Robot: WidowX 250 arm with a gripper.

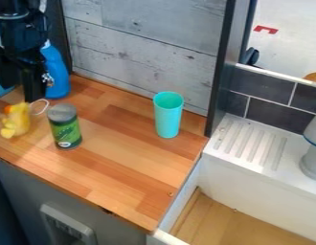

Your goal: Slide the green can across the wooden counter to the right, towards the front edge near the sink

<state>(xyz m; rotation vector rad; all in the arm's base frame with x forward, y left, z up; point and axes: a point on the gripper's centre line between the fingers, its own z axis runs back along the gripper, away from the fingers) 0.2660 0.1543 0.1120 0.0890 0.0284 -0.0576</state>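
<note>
Behind and left of the green can (64, 127), the gripper (24, 85) hangs at the back end of the wooden counter (131, 162); I cannot tell whether it is open, closed or gripping something. The yellow toy (18, 119), the loose thing nearest below it, rests just left of the can. Its longer axis runs roughly front to back, its orange bit pointing left, away from the can, and a pale loop (39, 106) curving out toward the can's top. The step in hand reads as a pause above the things, with no grasp to be seen; a next move at the toy would call for lining up across its narrow body and keeping off the can. Behind the can, beside the gripper, stands a blue bottle (59, 72), upright. The can itself is upright, lid up. Well right of it, toward the wall, a turquoise cup (167, 117) stands upright, mouth up.
</note>
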